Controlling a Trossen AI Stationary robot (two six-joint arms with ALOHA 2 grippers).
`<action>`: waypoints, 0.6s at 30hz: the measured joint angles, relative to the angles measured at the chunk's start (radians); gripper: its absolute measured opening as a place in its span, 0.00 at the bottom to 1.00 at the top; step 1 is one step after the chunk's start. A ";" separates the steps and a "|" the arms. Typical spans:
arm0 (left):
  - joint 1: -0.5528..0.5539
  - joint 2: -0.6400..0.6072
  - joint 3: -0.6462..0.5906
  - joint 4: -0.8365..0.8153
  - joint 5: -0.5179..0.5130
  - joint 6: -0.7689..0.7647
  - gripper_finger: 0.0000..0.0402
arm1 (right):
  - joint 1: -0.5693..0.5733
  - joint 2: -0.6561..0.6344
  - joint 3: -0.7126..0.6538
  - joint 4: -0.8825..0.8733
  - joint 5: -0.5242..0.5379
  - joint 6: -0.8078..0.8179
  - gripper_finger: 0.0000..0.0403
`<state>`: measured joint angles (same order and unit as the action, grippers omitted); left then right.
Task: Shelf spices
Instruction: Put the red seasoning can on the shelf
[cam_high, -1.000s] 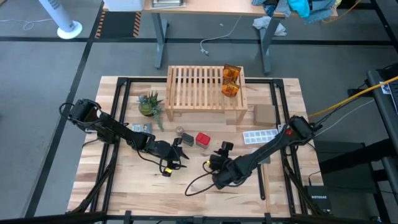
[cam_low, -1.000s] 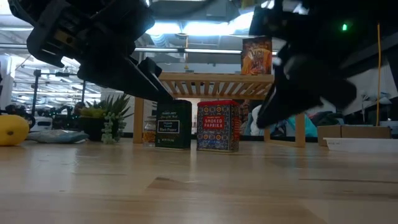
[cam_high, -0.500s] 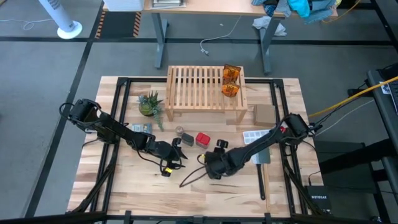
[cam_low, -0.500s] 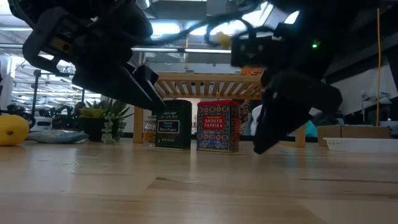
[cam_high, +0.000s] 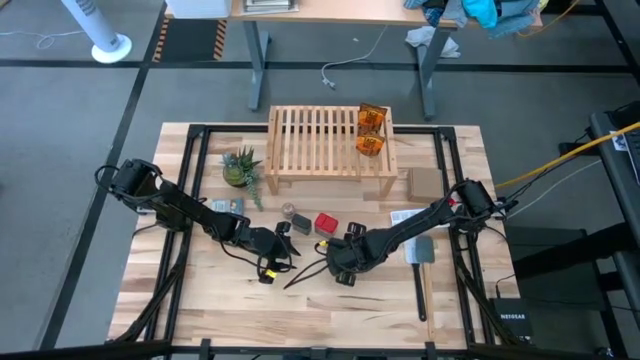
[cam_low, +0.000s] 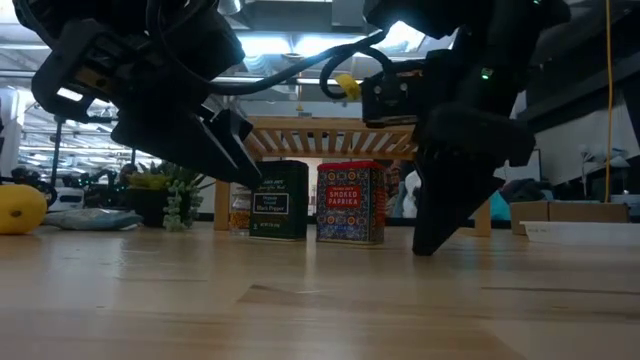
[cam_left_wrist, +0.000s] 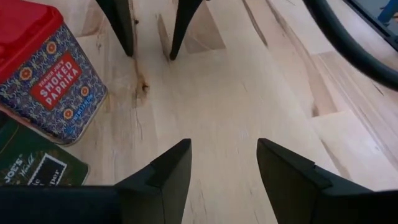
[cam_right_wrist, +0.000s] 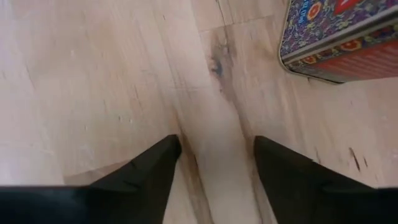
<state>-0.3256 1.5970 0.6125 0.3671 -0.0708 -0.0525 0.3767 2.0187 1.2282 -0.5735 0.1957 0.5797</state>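
Change: right gripper (cam_high: 345, 240) has come down to just beside the smoked paprika tin (cam_high: 326, 223), fingers parted and empty, apparently lining up a pick. Left gripper (cam_high: 292, 243), fingers apart, holds nothing. Count: two orange packets (cam_high: 371, 129) on the shelf (cam_high: 310, 140); in front of it, one tin, one black pepper box (cam_high: 302, 222), one small jar (cam_high: 288, 211).

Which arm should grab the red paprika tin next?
Probably right. The right gripper sits just in front of the red patterned paprika tin, fingers open and empty. The left gripper is nearer the dark green pepper tin.
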 joint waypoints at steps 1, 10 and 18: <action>0.000 0.000 0.000 0.001 0.000 0.000 0.44 | 0.000 0.003 0.000 0.000 0.004 -0.001 0.58; 0.000 0.000 0.000 -0.017 0.000 0.000 0.44 | 0.008 0.009 -0.003 -0.002 0.156 0.000 0.70; 0.000 0.000 0.000 -0.021 0.000 0.000 0.44 | 0.006 0.017 -0.007 0.037 0.332 0.071 0.70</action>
<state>-0.3256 1.5970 0.6121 0.3462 -0.0708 -0.0524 0.3828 2.0357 1.2209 -0.5361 0.5272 0.6505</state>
